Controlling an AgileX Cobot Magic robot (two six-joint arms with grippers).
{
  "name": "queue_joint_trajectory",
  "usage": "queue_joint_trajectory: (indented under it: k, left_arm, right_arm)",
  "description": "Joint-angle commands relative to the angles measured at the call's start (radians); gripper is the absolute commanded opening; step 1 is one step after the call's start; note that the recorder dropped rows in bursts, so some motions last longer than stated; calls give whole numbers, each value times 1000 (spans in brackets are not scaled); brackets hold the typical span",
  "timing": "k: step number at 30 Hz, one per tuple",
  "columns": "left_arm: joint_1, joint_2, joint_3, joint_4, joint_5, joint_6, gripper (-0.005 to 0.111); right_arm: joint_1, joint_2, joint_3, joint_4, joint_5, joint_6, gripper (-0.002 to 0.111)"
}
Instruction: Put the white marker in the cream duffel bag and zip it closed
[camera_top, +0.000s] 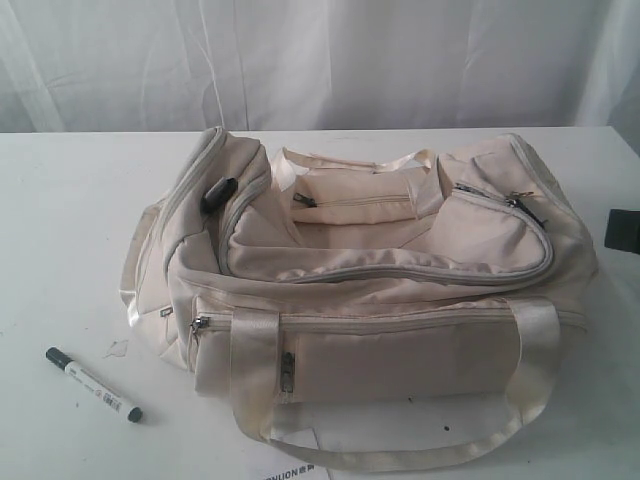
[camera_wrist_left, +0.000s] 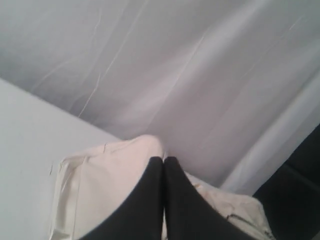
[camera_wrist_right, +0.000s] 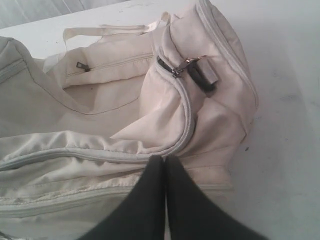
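The white marker (camera_top: 93, 384), black-capped, lies flat on the table to the left of the bag's near corner. The cream duffel bag (camera_top: 370, 290) sits in the middle of the table, and the grey zip (camera_top: 400, 272) along the lid's front is open. Several zip pulls show on top, among them a black one (camera_top: 218, 193) at the left end and one (camera_wrist_right: 200, 74) at the right end. My left gripper (camera_wrist_left: 163, 159) is shut and empty, raised beside the bag's end (camera_wrist_left: 120, 185). My right gripper (camera_wrist_right: 165, 157) is shut and empty raised clear of the bag. Neither gripper touches the marker.
The white table (camera_top: 70, 230) runs around the bag, with a white curtain (camera_top: 320, 60) behind it. A printed sheet (camera_top: 290, 470) pokes out under the front handle (camera_top: 400, 455). A dark part, likely of the right arm (camera_top: 622, 232), shows at the right edge.
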Motion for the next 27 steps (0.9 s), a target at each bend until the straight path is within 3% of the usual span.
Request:
queue_joint_trajectory:
  k: [1,6,9,16,19,21,22,24,27]
  left_arm:
    - [1,49,-127,74,25,-10,0]
    - [-4,231,-308,81,128,-17,0]
    - [-43,375,-421,80,203,130,0]
    - [-210,748,-648,66,318,461,0]
    - [-330,952,-741,-21,423,660,0]
    - [-391,1085,-791,-184,454,811,6]
    - [-423,1149,-817,-300,450,905,16]
    - [-466,1230,-852,-454,428,1026,36]
    - [-515,1317,-907,-585,398,1163,50]
  right_arm:
    - [1,16,-13,5,-47,-29,0]
    - [1,49,-54,-7,-28,-58,0]
    - [1,67,-72,-7,-33,-58,0]
    - [1,119,-112,-13,-101,-75,0]
    - [1,180,-145,-78,-111,-75,5]
    - [-17,246,-183,-104,-111,-75,18]
    - [-44,301,-215,-106,-111,-75,30]
    - [-99,387,-269,-106,-94,-75,39]
    - [-210,519,-357,-36,27,-217,40]
